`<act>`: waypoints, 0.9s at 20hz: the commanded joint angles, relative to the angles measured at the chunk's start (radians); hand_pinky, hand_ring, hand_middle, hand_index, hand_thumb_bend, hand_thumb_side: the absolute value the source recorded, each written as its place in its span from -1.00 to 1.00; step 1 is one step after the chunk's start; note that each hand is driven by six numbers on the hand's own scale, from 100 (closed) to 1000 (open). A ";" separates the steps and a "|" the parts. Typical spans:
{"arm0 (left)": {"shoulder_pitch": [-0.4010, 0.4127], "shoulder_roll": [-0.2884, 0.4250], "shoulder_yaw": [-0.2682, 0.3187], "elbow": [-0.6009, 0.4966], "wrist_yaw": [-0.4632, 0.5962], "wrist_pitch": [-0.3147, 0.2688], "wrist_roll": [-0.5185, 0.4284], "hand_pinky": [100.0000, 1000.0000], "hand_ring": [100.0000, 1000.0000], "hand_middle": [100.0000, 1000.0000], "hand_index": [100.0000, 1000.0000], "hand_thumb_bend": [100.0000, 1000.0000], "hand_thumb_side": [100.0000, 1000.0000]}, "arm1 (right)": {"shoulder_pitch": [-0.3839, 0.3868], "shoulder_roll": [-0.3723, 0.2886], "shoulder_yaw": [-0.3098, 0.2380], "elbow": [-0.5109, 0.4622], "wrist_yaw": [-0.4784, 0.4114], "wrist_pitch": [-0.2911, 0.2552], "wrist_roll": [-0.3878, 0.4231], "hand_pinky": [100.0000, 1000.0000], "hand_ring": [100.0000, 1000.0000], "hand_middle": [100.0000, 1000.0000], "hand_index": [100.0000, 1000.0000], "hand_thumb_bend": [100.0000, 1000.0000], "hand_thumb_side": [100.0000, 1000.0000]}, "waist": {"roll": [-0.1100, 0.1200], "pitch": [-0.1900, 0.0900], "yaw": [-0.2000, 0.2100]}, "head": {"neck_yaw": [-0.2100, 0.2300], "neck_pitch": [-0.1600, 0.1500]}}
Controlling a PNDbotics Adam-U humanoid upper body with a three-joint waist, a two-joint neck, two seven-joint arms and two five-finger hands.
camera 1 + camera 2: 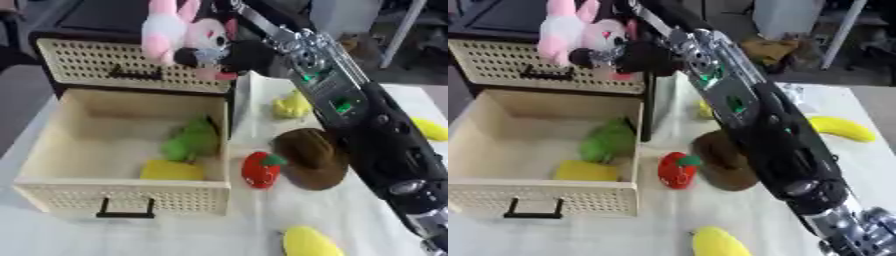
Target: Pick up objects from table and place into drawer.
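Pink plush held high above open drawer.
Right hand [229, 56] curled on pink plush toy [182, 31], hanging over drawer [122, 192]'s back edge; open tray just below, toward the left.

A robotics test lab, by every visible sign: a counter [367, 90] draped in plain white cloth carries a woven-front drawer unit [131, 65] and scattered toy props, among them a plush apple [261, 170] and a toy banana [843, 128]. Behind the counter lie a bare grey floor [859, 55], a white metal stand leg [840, 30] and loose clutter [770, 49], more a working test space than a home.
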 commanded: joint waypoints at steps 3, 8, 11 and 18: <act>-0.003 0.017 0.011 -0.013 0.003 0.000 -0.002 0.03 0.40 0.19 0.75 -1.00 1.00 | -0.012 -0.030 -0.002 -0.046 -0.008 0.017 -0.061 -0.01 -0.02 -0.33 -0.04 0.27 0.48 | 0.012 -0.027 -0.004 | 0.004 -0.014; -0.002 0.017 0.011 -0.013 0.004 -0.001 -0.003 0.03 0.40 0.19 0.75 -1.00 1.00 | -0.010 -0.033 0.004 -0.064 -0.028 0.021 -0.066 -0.01 -0.03 -0.33 -0.04 0.27 0.48 | 0.013 -0.028 -0.007 | 0.006 -0.016; 0.000 0.016 0.012 -0.013 0.004 -0.001 -0.003 0.03 0.40 0.19 0.75 -1.00 1.00 | -0.006 -0.032 0.010 -0.094 -0.042 0.018 -0.064 -0.02 -0.03 -0.33 -0.05 0.26 0.50 | 0.013 -0.029 -0.008 | 0.007 -0.011; -0.004 0.017 0.011 -0.013 0.007 0.000 -0.005 0.03 0.40 0.19 0.75 -1.00 1.00 | 0.001 -0.032 0.017 -0.138 -0.065 0.026 -0.050 -0.02 -0.03 -0.33 -0.05 0.27 0.50 | 0.011 -0.032 -0.011 | 0.012 -0.011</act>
